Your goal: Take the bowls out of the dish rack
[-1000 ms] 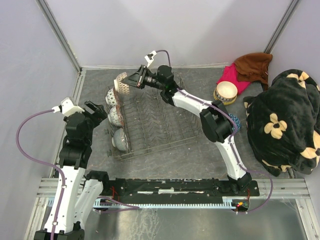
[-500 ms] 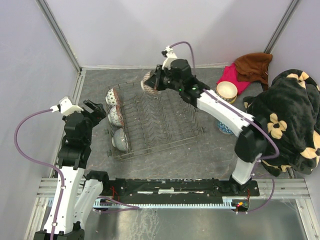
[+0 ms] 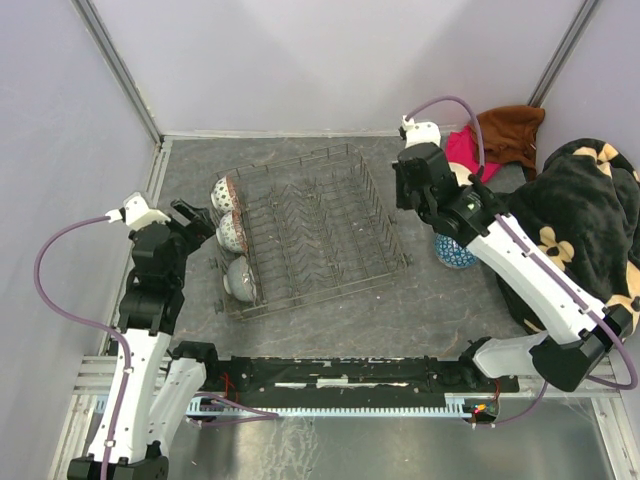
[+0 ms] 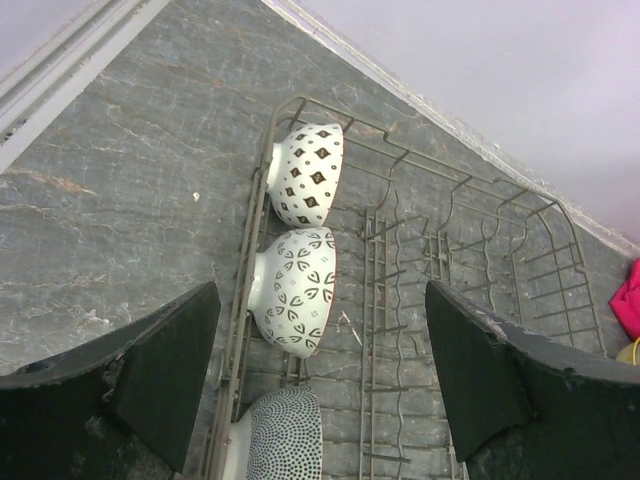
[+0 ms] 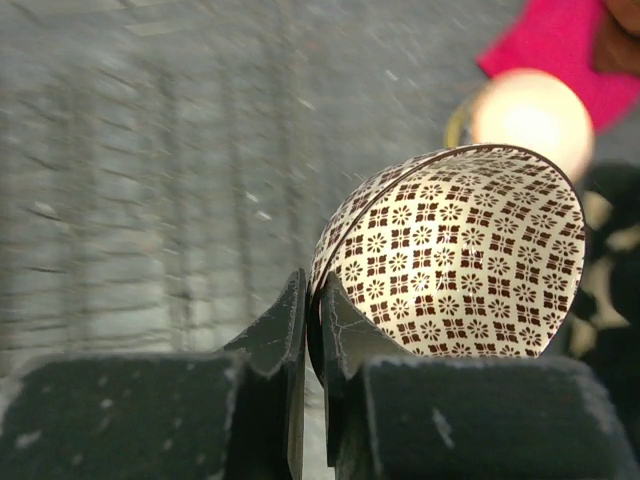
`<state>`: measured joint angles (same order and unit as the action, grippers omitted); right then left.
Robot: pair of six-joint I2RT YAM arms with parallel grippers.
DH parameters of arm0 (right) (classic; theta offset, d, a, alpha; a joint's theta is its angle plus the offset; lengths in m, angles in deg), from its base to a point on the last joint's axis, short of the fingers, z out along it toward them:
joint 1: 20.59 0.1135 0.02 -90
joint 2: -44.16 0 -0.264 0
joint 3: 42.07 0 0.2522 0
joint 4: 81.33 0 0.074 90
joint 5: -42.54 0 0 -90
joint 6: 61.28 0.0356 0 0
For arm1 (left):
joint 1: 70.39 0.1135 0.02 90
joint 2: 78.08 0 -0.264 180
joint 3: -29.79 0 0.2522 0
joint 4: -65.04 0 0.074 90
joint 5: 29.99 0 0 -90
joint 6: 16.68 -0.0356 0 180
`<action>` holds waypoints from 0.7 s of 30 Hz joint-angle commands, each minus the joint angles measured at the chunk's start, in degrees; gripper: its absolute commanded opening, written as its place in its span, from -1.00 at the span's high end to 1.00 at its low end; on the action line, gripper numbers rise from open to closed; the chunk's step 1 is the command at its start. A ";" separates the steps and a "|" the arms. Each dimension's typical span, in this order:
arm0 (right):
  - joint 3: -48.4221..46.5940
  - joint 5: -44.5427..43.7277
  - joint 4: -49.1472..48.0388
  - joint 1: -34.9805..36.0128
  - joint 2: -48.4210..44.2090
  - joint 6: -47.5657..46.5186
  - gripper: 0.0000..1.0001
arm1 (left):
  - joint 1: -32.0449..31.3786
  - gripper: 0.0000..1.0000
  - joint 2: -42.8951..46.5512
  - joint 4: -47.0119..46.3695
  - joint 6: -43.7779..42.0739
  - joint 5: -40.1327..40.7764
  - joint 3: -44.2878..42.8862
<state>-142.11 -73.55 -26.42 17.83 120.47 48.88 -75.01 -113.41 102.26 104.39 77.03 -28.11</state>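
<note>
The grey wire dish rack (image 3: pixel 310 235) sits mid-table and also shows in the left wrist view (image 4: pixel 440 300). Three bowls stand on edge along its left side: a diamond-patterned one (image 3: pixel 224 193) (image 4: pixel 308 172), a leaf-patterned one (image 3: pixel 232 232) (image 4: pixel 297 290) and a grey dotted one (image 3: pixel 240 278) (image 4: pixel 285 440). My left gripper (image 3: pixel 200 222) (image 4: pixel 320 385) is open and empty, just left of the rack above these bowls. My right gripper (image 3: pixel 408 192) (image 5: pixel 312 310) is shut on the rim of a red lattice bowl (image 5: pixel 460 255), held in the air right of the rack; the top view hides that bowl.
A blue patterned bowl (image 3: pixel 455 250) sits on the table right of the rack. A pale bowl (image 5: pixel 530 110) rests by a pink cloth (image 3: pixel 468 148) at the back right. A brown cloth (image 3: pixel 510 130) and a black flowered blanket (image 3: pixel 570 240) fill the right side.
My right arm has carried the red lattice bowl from the rack's far left corner rightward across the rack to beyond its right side. The left arm has not moved.
</note>
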 commanded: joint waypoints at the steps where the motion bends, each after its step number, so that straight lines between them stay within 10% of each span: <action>1: 2.27 -10.94 11.54 -1.97 -2.29 -1.23 0.98 | -0.06 -0.80 -0.33 -3.40 0.83 -1.50 0.60; 21: 21.01 -2.16 0.08 -16.69 7.35 -1.79 0.98 | -0.03 -0.80 -1.59 -5.20 1.12 -1.87 1.89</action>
<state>-121.85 -75.93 -19.34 2.48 126.92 48.23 -75.01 -115.29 100.54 104.39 75.93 -26.49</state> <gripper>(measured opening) 0.113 0.899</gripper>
